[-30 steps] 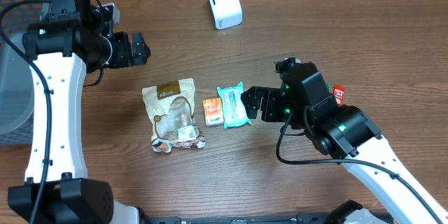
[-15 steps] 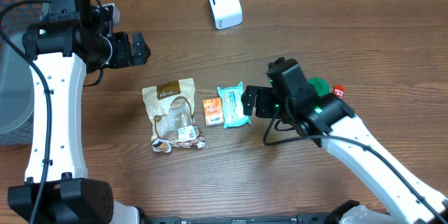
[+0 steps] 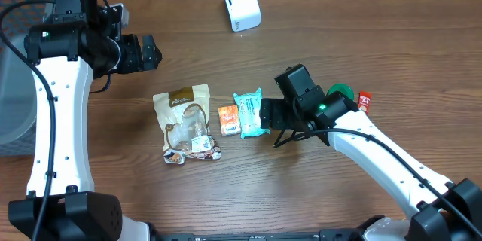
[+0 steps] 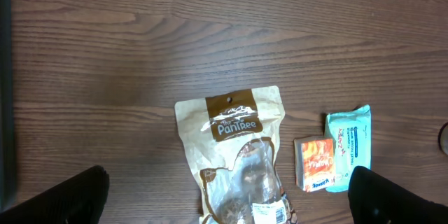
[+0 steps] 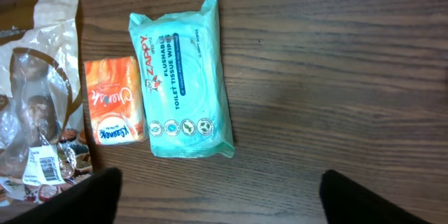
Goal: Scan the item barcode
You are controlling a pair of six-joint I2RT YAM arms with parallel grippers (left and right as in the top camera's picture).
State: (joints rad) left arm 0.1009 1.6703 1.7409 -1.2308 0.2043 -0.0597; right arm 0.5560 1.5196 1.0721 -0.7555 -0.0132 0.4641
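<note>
The right gripper (image 5: 220, 182) hangs by the teal wipes pack (image 5: 180, 77), its jaws spread wide with nothing between them; the pack lies flat on the table (image 3: 376, 38), just beside an orange packet (image 5: 112, 110). The left gripper (image 3: 151, 51) is likewise released and empty, apart from the brown snack pouch (image 4: 234, 147); the white scanner (image 3: 241, 4) stands well away.

Wipes pack (image 5: 180, 77): right flank open, bare tabletop (image 5: 336, 77). Left flank blocked, orange packet (image 5: 112, 101) touching. Snack pouch (image 5: 35, 77) just beyond. Scanner (image 3: 241, 4) well apart.
</note>
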